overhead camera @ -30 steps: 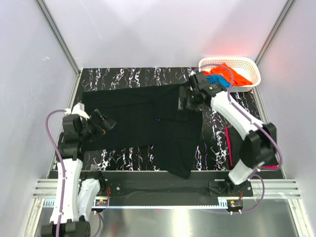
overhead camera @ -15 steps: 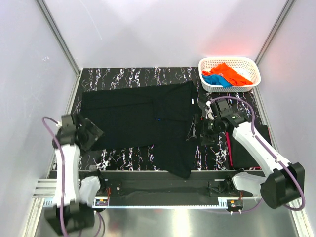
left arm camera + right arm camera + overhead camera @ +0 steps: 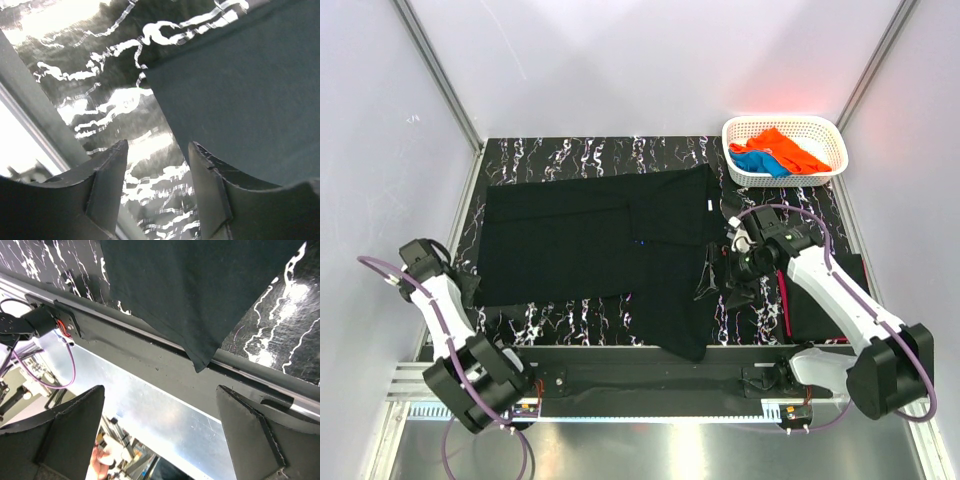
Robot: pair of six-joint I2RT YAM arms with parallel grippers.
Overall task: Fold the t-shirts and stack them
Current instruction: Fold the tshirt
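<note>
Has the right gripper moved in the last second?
Yes. The right gripper has drawn away from the basket, toward the table's near edge, beside the black shirt.

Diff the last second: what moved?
Both arms backed off the black shirt: the left gripper withdrew leftward, the right gripper moved from the shirt's far right corner toward the near side. Both are open, holding nothing. Shirt and basket stayed put.
</note>
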